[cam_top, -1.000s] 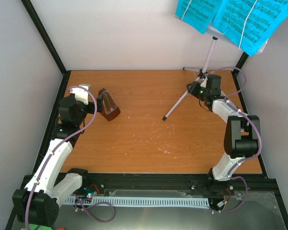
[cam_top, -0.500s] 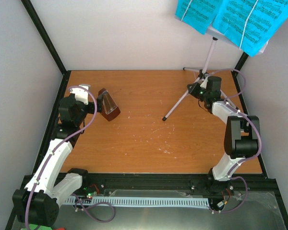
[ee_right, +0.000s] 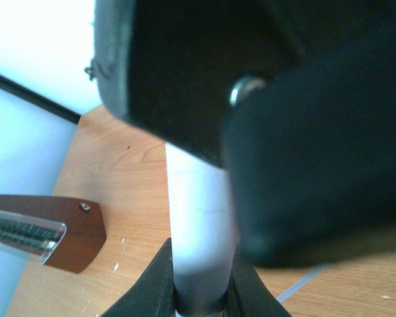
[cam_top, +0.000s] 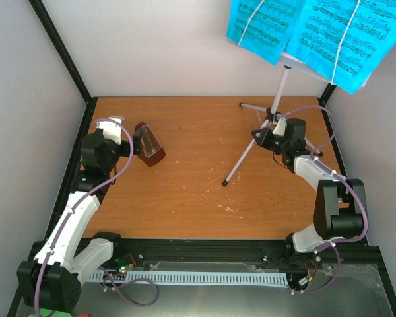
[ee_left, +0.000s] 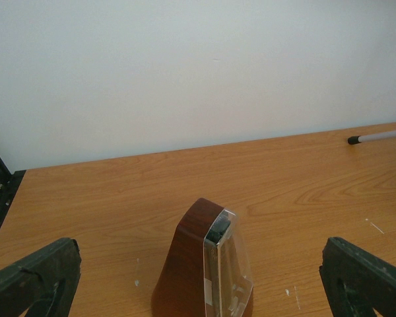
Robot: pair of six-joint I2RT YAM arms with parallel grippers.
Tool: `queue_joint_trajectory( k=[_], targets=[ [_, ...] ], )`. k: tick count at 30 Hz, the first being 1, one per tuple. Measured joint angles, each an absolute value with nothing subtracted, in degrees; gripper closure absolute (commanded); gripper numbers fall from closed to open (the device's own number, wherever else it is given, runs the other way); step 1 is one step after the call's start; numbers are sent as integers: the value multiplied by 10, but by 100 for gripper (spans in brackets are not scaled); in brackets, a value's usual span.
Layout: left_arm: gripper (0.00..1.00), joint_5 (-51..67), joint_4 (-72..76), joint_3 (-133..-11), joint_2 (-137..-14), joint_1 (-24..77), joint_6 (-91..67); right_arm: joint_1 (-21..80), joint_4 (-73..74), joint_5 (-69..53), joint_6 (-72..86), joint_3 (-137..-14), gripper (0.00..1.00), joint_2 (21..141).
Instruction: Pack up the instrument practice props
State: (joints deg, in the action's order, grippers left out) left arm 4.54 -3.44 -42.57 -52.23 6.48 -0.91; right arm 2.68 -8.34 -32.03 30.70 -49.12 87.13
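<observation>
The right pincer (cam_top: 264,134) is clenched on a leg of the pale music stand (cam_top: 278,98), just below where the tripod legs meet; the right wrist view shows the leg (ee_right: 198,231) squeezed between the dark fingers. Compared with half a second ago, the stand has shifted left and nearer along the worktop (cam_top: 198,191): its long front leg tip now sits closer to the near edge, and the far leg has swung left. The cyan sheet-music pages (cam_top: 317,30) on its desk have travelled left with it, at the far right above the worktop. Whether the feet touch the wood cannot be told

The left pincer (cam_top: 138,139) is released and has not moved, its fingers (ee_left: 33,281) spread wide on either side of the red-brown metronome (ee_left: 201,264) without touching it. The metronome stands upright at the far left, unchanged
</observation>
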Motion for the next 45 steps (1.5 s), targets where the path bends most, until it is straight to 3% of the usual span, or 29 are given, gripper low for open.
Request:
queue_joint_trajectory(
  k=[14,21,23,25,27,30,33,40,45],
  targets=[
    [0,45,-34,-426,-522,65,-9,135,-48,-422,223,-488,97,868],
    [1,45,-34,-426,-522,65,-9,170,37,-497,133,-523,97,885],
    [0,45,-34,-426,-522,65,-9,174,54,-507,117,-526,87,885],
    [1,45,-34,-426,-522,65,-9,176,58,-508,113,-526,63,884],
    [1,45,-34,-426,-522,65,-9,177,58,-496,105,-524,47,880],
    [1,45,-34,-426,-522,65,-9,178,60,-468,100,-501,31,858],
    [0,45,-34,-426,-522,65,-9,180,66,-424,100,-471,24,814],
    [1,45,-34,-426,-518,65,-9,225,60,-281,130,-424,23,685],
    [1,45,-34,-426,-517,65,-9,312,54,-126,187,-407,41,643]
  ],
)
